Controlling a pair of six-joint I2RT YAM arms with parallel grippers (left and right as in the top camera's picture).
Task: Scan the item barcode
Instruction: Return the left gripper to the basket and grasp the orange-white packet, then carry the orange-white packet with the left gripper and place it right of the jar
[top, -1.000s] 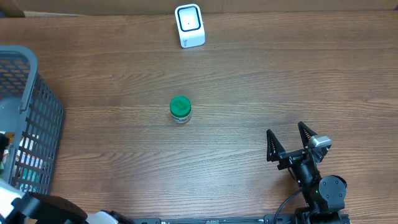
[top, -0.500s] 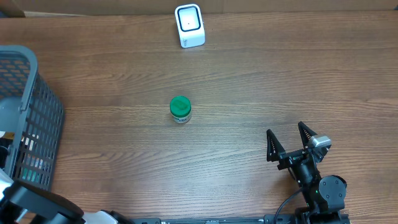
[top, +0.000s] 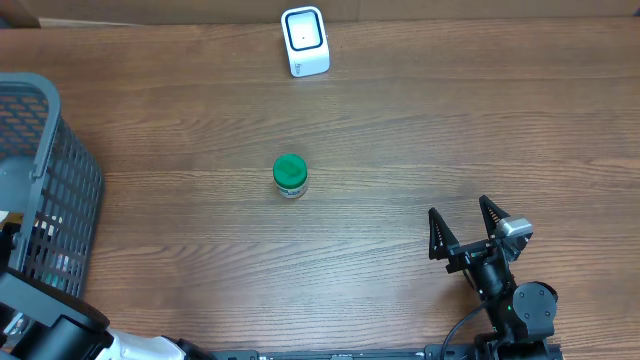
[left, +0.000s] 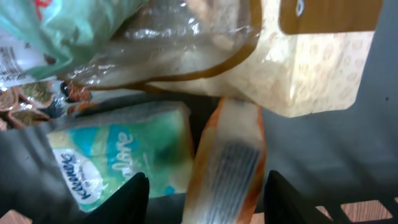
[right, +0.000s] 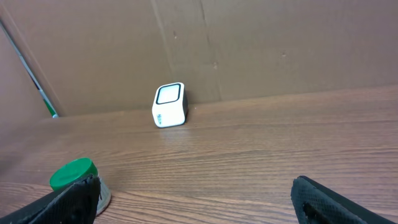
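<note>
We see a brown table (top: 420, 120) from above. At the left edge stands a grey basket (top: 62, 190). The left arm (top: 50, 325) comes in at the lower left corner, next to the basket. From above we cannot see its claw.

The left wrist view looks into the basket. The left claw (left: 206, 177) shows at the bottom of the frame. Its two black fingers (left: 135, 199) are apart, so it is open. Between the fingers lies a packet (left: 227, 162) with orange edges and thin dark lines on its side. There is a gap between the packet and the finger on the left side of the frame. The other finger is very near the packet, and we cannot tell if it touches.

Just beside the packet, at the lower left, is a blue-green and white tissue pack (left: 112, 152). Above them lie a clear bag (left: 180, 43) and a tan pack (left: 317, 68). A green bag (left: 56, 25) is in the upper left corner.

The white scanner (top: 305, 41) stands at the top middle of the table. A jar (top: 289, 176) with a green lid stands upright in the middle of the table, well apart from the scanner.

The right claw (top: 458, 208) is at the lower right, above the table. Its fingers are spread wide and hold nothing.
</note>
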